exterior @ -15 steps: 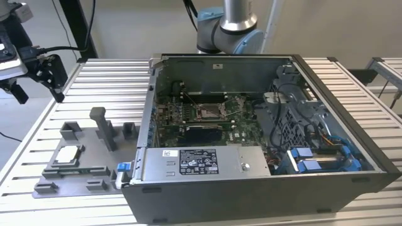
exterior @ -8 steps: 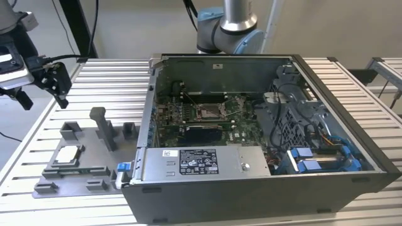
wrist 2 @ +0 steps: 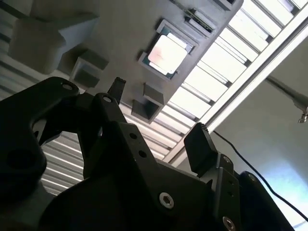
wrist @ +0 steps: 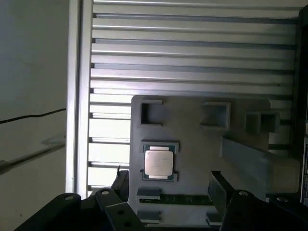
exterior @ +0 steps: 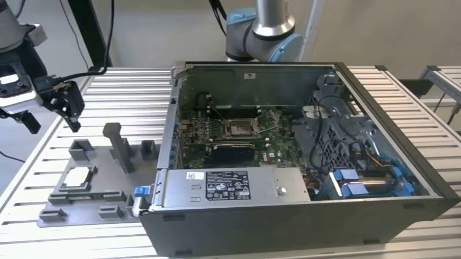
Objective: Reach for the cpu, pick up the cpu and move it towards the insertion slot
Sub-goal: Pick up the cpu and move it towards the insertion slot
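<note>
Grey plastic fixture [exterior: 108, 186] lies on the slatted aluminium table [exterior: 129, 91], to the exterior view's left of an open computer case [exterior: 288, 216]. The cpu [exterior: 78, 177] sits flat in a square pocket of it, pale silver face up. The gripper [exterior: 53, 125] hangs in the air over the fixture's side of the table, clear of the cpu, its two black fingers [exterior: 73, 116] spread wide with nothing between them.

The exterior view takes in much of the bench. The insertion slot [exterior: 241, 128], a metal-framed square socket with a brownish centre, lies on the green circuit board [exterior: 277, 148] inside the case, well apart from the cpu. A black rectangular part [exterior: 229, 153] lies just in front of it, and the arm's blue-and-silver base [exterior: 260, 32] stands behind the case.

Both wrist views bring the chip close. In the first wrist view the cpu [wrist: 159, 162] shows square and bright in its green-edged seat, beyond the gap between the fingertips [wrist: 217, 185] of the gripper [wrist: 168, 179]. In the second wrist view the cpu [wrist 2: 167, 53] appears at a slant, past the gripper [wrist 2: 156, 117] and near small raised blocks [wrist 2: 147, 94] of the fixture.
</note>
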